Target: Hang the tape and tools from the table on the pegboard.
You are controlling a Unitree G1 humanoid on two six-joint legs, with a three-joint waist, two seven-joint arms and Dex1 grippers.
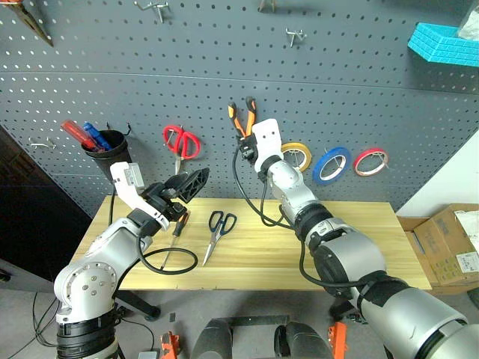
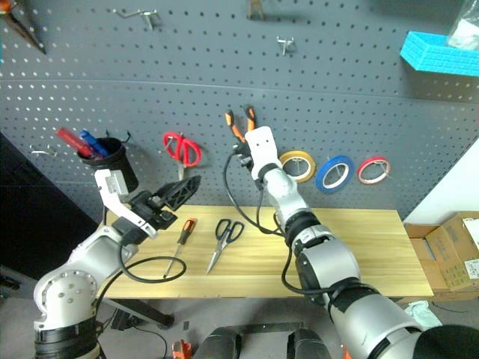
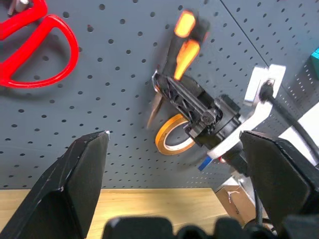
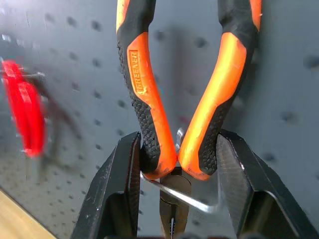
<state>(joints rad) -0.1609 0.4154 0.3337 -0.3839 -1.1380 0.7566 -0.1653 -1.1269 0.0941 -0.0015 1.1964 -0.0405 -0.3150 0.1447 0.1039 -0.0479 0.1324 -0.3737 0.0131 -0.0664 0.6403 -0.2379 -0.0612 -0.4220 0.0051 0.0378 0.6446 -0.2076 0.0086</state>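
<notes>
Right end effector (image 4: 177, 164) is clamped on our pliers (image 4: 174, 99) near the joint, one black finger pressed against each orange-and-black handle, handles pointing up. We see them held against the pegboard (image 1: 224, 90), with a metal hook (image 4: 192, 199) passing just under the handles where they meet. On the board beside them hang the yellow roll (image 1: 297, 155), then the blue tape (image 1: 331, 164) and the thin red roll (image 1: 370, 161); the red-handled scissors (image 1: 181, 142) hang on the other side.

Our left end effector (image 1: 187, 187) hovers above the left part of the surface (image 1: 359, 247) with its fingers spread wide and nothing between them. Beneath it lies the screwdriver (image 2: 179, 243), and just beside that the dark-handled scissors (image 1: 217, 232), both flat on the wood. A black cup (image 1: 108, 153) holding red and blue items hangs at the board's left.
</notes>
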